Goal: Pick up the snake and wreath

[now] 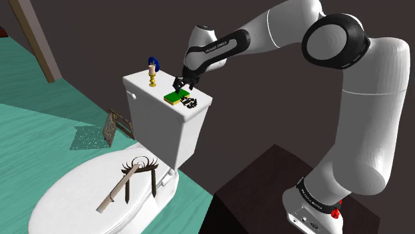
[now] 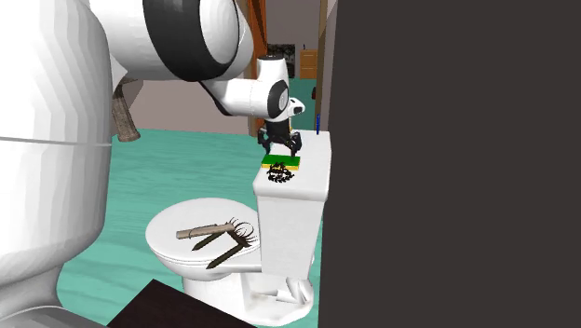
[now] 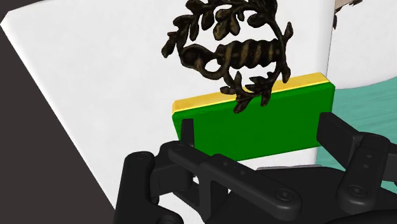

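Here's the gripper poised low over the white toilet tank lid, fingers apart and clasping nothing, the two of them straddling a green block with a yellow edge that lies flat on the lid. And there's the target: the dark snake and wreath, a leafy ring with a coiled snake across its middle, sitting on the lid just beyond the block and touching its yellow edge. In the shoulder view the wreath sits at the lid's right end, just to the right of the block, well apart from a small gold candlestick at the far left. Down on the closed toilet seat, a pale stick lies with a dark, pronged piece.
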`<state>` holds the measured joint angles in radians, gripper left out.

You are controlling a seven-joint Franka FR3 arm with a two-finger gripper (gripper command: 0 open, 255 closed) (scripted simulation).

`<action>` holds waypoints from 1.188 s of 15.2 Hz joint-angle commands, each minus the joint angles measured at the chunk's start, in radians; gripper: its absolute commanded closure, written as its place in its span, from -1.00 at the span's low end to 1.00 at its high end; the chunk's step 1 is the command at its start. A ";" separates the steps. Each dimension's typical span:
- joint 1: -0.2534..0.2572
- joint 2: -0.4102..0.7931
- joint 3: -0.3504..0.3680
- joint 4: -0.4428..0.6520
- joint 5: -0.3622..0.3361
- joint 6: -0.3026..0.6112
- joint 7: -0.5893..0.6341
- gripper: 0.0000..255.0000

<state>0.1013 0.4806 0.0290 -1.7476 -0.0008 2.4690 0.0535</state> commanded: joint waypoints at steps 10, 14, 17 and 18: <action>0.002 0.042 -0.001 -0.015 -0.002 0.058 0.002 1.00; 0.002 0.042 -0.001 -0.015 -0.002 0.058 0.002 1.00; 0.002 0.042 -0.001 -0.014 -0.002 0.057 0.002 1.00; 0.002 0.034 -0.001 -0.012 -0.002 0.047 0.002 1.00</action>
<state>0.1037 0.5194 0.0283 -1.7591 -0.0026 2.5208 0.0558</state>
